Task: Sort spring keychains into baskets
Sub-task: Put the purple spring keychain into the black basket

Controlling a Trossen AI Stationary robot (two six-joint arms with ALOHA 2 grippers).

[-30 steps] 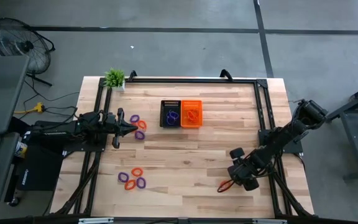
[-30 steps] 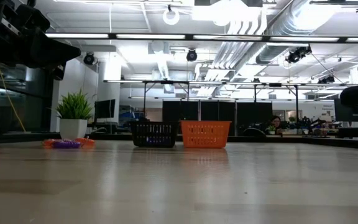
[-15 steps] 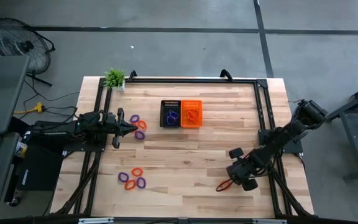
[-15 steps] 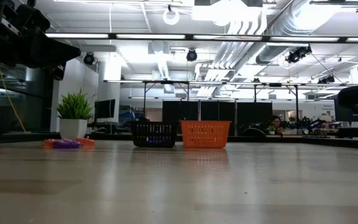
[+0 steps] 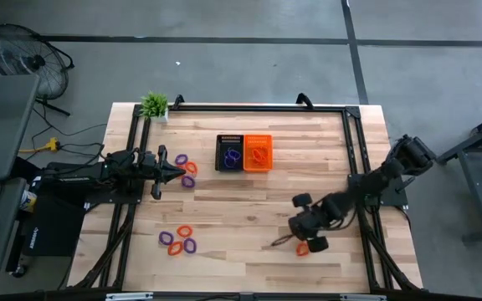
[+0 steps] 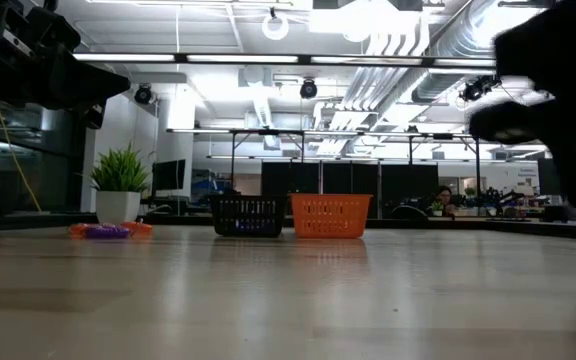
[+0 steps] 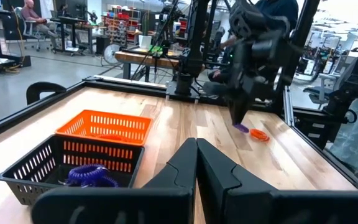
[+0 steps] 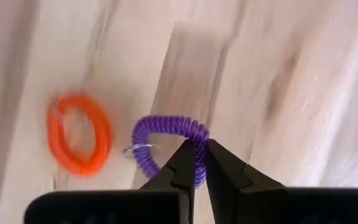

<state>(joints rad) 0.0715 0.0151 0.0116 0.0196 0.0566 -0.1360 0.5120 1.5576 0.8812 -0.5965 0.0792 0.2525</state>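
My right gripper (image 5: 281, 242) hangs over the table's near right part, shut on a purple spring keychain (image 8: 169, 142). An orange keychain (image 8: 79, 142) lies flat on the wood just beside it. The black basket (image 5: 229, 153) and the orange basket (image 5: 258, 153) stand side by side at the far middle, and a purple coil (image 7: 92, 176) lies in the black one. My left gripper (image 7: 196, 163) waits shut and level at the table's left, pointing at the baskets. Loose keychains lie near it (image 5: 188, 171) and at the near left (image 5: 178, 240). My right gripper pinches the purple keychain's coil at one spot of the ring (image 8: 199, 142) between its two fingertips. The fingers come from above, slanting steeply down, and lie across the coil. The rest of the ring juts out past the fingertips, a small metal loop (image 8: 138, 148) on its side, just over the wood.
A small potted plant (image 5: 154, 104) stands at the far left corner. Black frame rails (image 5: 258, 107) run along the far edge and both sides. Bare wood lies between my right gripper and the baskets.
My right gripper has shut on the purple keychain, then risen and swung toward the table's left. The keychain has gone with it, while the orange one has stayed on the wood.
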